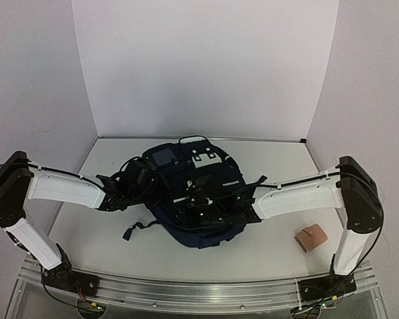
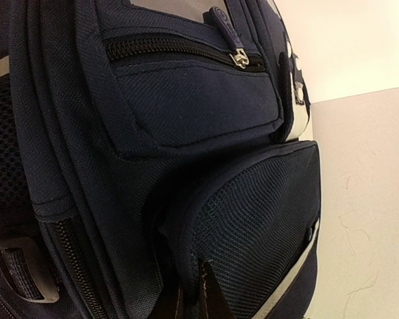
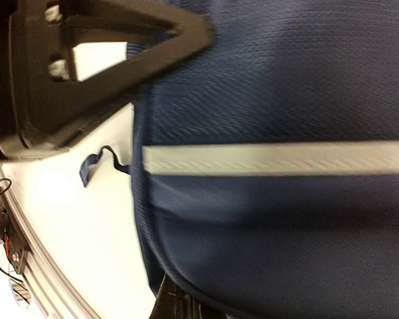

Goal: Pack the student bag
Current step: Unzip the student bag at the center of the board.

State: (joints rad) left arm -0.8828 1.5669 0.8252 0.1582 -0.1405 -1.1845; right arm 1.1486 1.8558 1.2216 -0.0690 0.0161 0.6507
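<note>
- Top view: the student bag (image 1: pixel 196 199) lies flat in the middle of the table (image 1: pixel 106 239), its top end toward 12 o'clock. The left gripper (image 1: pixel 134 188) meets its edge at 9 o'clock and the right gripper (image 1: pixel 229 207) at 4 o'clock. This is judged a hold from two sides to steady the bag for packing. A tan wallet (image 1: pixel 310 238) lies well apart at 4 o'clock, not yet packed.
- Left wrist view: the zip pocket (image 2: pixel 186 113) at 12 o'clock is closed, and a mesh pocket (image 2: pixel 266 219) sits at 5 o'clock. The jaws are clenched against the fabric at 6 o'clock; whether they pinch cloth cannot be told.
- Right wrist view: a white stripe (image 3: pixel 272 159) crosses the bag's side. The jaws are clenched at 6 o'clock by the lower seam; a grip on cloth is unconfirmed.
</note>
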